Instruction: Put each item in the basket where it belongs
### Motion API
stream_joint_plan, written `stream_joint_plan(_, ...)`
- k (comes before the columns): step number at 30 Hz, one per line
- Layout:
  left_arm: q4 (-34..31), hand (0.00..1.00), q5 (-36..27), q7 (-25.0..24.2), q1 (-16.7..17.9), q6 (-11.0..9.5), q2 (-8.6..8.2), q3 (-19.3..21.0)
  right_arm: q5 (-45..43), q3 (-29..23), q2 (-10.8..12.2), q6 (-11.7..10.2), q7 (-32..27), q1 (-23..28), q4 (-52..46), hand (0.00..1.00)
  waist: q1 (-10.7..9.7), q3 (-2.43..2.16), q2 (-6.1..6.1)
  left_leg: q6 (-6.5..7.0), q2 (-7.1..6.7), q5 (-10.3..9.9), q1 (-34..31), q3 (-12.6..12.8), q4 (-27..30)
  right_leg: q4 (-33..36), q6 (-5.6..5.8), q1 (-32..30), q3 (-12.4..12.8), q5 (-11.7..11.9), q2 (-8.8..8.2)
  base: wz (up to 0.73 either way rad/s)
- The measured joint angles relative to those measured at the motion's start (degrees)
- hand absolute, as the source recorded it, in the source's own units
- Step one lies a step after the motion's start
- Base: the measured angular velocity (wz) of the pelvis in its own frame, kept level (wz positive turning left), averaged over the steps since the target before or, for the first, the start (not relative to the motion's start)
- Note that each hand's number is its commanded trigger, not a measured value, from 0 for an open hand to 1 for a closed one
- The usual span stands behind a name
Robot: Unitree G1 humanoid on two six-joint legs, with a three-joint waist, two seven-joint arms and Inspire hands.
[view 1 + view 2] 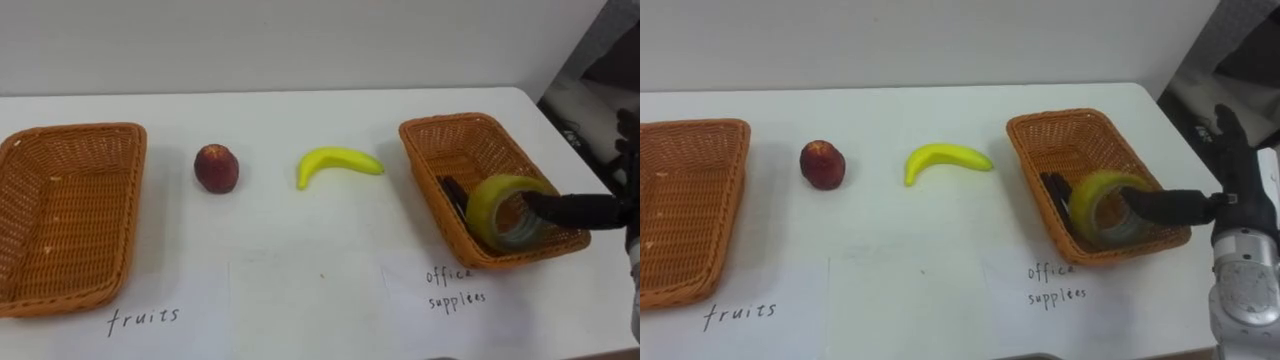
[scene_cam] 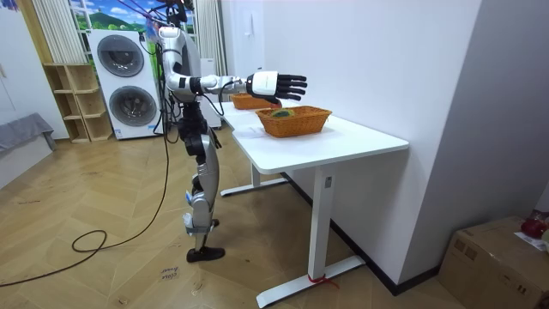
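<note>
Paper labels [image 1: 145, 318] nearest, handwritten and laid along the front edge of the white desk [image 1: 290, 230], one before each basket to mark its intended contents. Just behind the right-hand label, the woven brown wicker basket for office supplies [image 1: 450, 122], holding a slim dark object [image 1: 455, 195] flat on its floor and the yellow-green roll of tape [image 1: 505, 210], stood on edge and leaning against the near right wall. Right hand [image 1: 1240, 195] at that basket's right rim, fingers spread and straight, thumb reaching toward the roll's hollow core without pinching it; hard to tell whether touching. Judged a release, the roll propped that way from being set in from the side. At the left, the matching wicker basket for fruit [image 1: 70, 210], bare inside. Farther back, between the two baskets, a dark red apple [image 1: 216, 167] and, close to the right one, a curved yellow banana [image 1: 338, 163], loose on the desk, not yet sorted, probably bound next for the left basket.
</note>
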Motion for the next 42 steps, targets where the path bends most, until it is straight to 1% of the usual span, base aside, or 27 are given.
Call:
stream_joint_plan(5, 0.0, 0.0, -0.1, 0.0, -0.1, 0.0, 0.0, 0.0, -0.1, -0.1, 0.0, 0.0, 0.0, 0.0, 0.0, 0.0, 0.1, 0.0, 0.01, -0.09, 0.11, -0.1, 0.0, 0.2, 0.0, 0.0, -0.02, -0.1, 0.0, 0.0, 0.08, -0.01)
stream_joint_plan(16, 0.0, 0.0, -0.1, -0.2, 0.1, 0.2, 0.0, 0.0, -0.5, 0.0, 0.0, 0.0, -0.5, 0.0, -0.6, 0.0, 1.4, -0.14, -0.22, -0.12, 0.15, -0.1, 0.1, 0.5, 0.0, 0.0, -0.03, -0.1, 0.0, 0.0, 0.09, -0.01)
stream_joint_plan(24, 0.0, 0.0, 0.0, -0.2, 0.8, 0.4, 0.01, -0.1, -1.3, 0.0, 0.0, 0.0, -2.1, -0.1, -5.6, 0.0, 1.8, -0.12, -0.24, -0.12, 0.18, -0.1, 0.1, 0.5, 0.0, 0.1, -0.06, -0.1, 0.0, 0.0, 0.09, 0.0)
stream_joint_plan(27, 0.2, 0.0, 0.0, -0.2, 0.8, 0.4, -0.01, -0.2, -2.6, 0.0, 0.0, 0.0, -2.7, -0.1, -6.4, 0.0, 2.1, 0.0, -0.14, -0.13, 0.18, -0.1, 0.4, 0.5, 0.0, 0.1, -0.06, 0.2, 0.0, 0.0, 0.1, 0.0)
stream_joint_plan(34, 1.1, 0.0, 0.0, -0.4, 0.6, 0.5, -0.03, -1.3, -2.1, 0.2, 0.0, 0.0, -3.7, -0.4, -7.3, 0.0, 3.1, 0.18, -0.17, -0.14, 0.18, -0.1, 0.5, 0.5, -0.4, 0.0, -0.07, 0.3, 0.1, 0.0, 0.13, 0.0)
stream_joint_plan(37, 1.1, 0.0, 0.0, -0.6, 0.5, 0.6, -0.01, -1.4, -1.2, 0.9, 0.0, 0.0, -3.7, -2.2, -7.3, 0.0, 3.1, 0.3, -0.26, -0.16, 0.2, -0.1, 0.5, 0.8, -0.5, 0.0, -0.07, 0.1, 0.9, 0.0, 0.29, -0.08)
stream_joint_plan(39, 1.0, 0.0, 0.0, -0.7, 0.4, 0.7, 0.15, -2.0, -1.5, 2.1, 0.0, 0.0, -3.7, -4.8, -7.4, 0.0, 3.0, 0.43, -0.22, -0.18, 0.26, -0.1, 0.4, 1.2, -0.5, 0.1, -0.11, -0.2, 1.5, 0.1, 0.4, -0.11)
stream_joint_plan(42, 1.0, 0.0, 0.1, -1.4, -0.5, 0.9, 0.15, -2.0, -1.7, 2.4, 0.0, 0.0, -3.7, -7.0, -7.8, 0.0, 3.4, 0.44, -0.2, -0.18, 0.26, -0.1, 0.5, 1.3, -0.4, 0.1, -0.11, -0.2, 1.7, 0.1, 0.46, 0.0)
